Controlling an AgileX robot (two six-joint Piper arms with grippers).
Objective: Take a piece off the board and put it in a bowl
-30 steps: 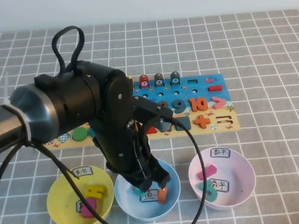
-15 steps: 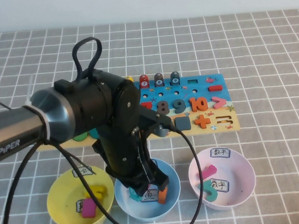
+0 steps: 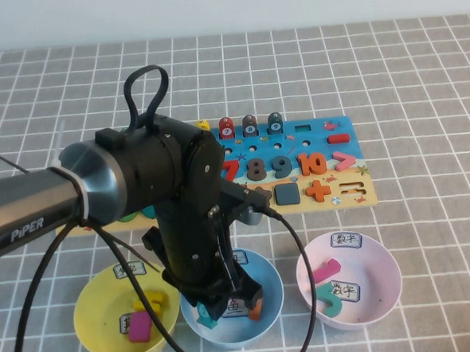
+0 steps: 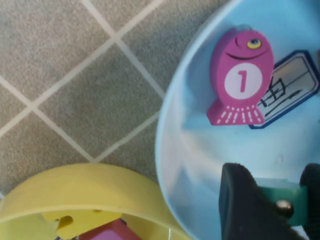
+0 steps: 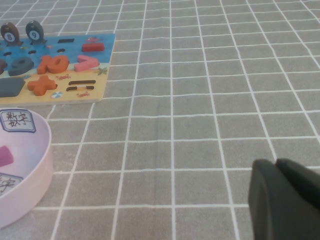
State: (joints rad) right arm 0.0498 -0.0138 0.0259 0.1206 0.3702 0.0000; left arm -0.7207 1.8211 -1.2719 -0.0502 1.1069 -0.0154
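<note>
Down at the bottom middle of the high view, the left gripper hangs right over the blue bowl, with its tips inside the rim. From the left wrist view the piece, a little teal fish, sits pinched between the two black fingers, so the gripper is clamped on it and the piece is already above the bowl's floor. That is the thing that matters most: the piece has the bowl straight under it, so I think the fingers only need to spread for it to drop in. A pink fish with a number one lies flat on the bowl's floor close by, next to a white label, and an orange bit shows at the right of the gripper in the high view. The big black arm covers the left half of the board and much of the bowl, so I cannot tell which way the piece's long side points, and only part of it shows. The yellow bowl sits just beside the blue one. The right gripper is far off over bare cloth at the lower right of its own view, holding nothing, and its fingers are shut.
</note>
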